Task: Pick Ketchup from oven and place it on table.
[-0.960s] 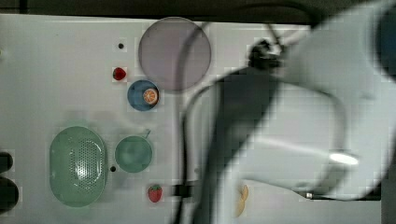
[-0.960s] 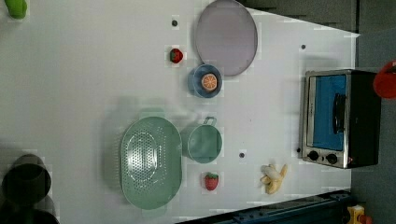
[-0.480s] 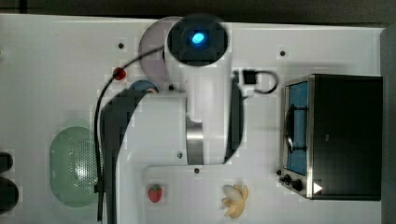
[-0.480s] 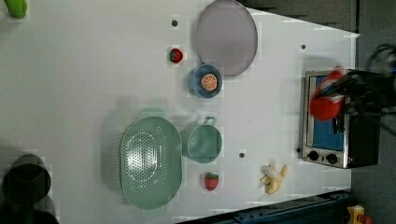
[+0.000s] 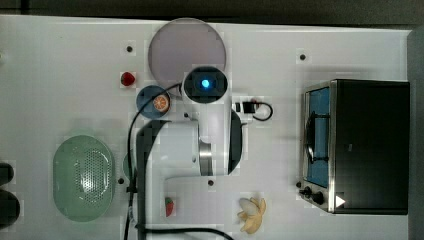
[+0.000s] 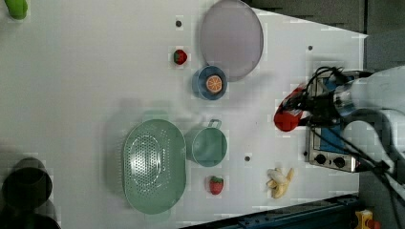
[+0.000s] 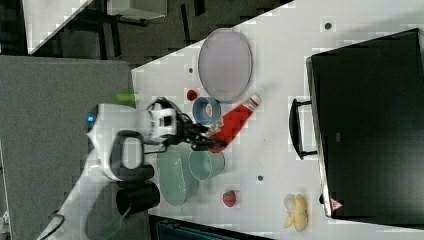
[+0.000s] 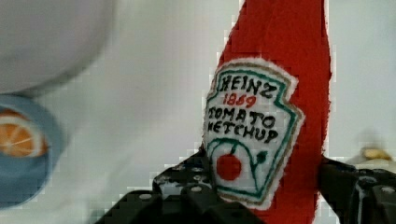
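Clearly the pincer [image 7: 212, 140] is clamped on the ketchup [image 7: 234, 124], holding it above the surface [image 7: 272, 150], near the oven [image 7: 370, 130].

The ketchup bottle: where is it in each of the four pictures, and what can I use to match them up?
Top view: hidden under the arm.
Left view: ketchup held at the picture's right, just left of the oven.
Right view: ketchup mid-picture, between the blue bowl and the oven, its white cap toward the oven.
Wrist view: ketchup fills the centre, label facing, between the fingers.
Shared landmark: the blue bowl with the orange slice.
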You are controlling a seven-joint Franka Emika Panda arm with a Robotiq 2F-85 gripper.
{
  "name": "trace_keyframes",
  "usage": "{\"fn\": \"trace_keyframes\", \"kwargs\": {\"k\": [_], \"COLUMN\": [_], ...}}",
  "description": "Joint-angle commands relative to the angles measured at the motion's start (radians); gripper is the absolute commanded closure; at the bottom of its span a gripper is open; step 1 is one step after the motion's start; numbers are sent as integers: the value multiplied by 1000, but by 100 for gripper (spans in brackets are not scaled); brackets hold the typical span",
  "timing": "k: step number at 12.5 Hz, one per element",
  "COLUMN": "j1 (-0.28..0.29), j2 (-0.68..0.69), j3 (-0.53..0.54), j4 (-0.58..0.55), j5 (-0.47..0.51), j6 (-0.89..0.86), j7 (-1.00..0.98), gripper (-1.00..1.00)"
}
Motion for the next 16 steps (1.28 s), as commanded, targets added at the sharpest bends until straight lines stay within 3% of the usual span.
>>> {"fn": "trace_keyframes", "kwargs": {"k": [1,4,7,12,16], "j1": [-35,-36,-36,-37,-38], "j2": [15,93,156,86,-97], "j3": [-27,-26,-25,-33,-59], "j4": [-57,-73,-77,-42,97], "j5": [4,15,20,20,19], "j6": [132,213,267,237,0], "j7": [31,32,32,34,34], "gripper": [-27,-33,-100,-100,-100]}}
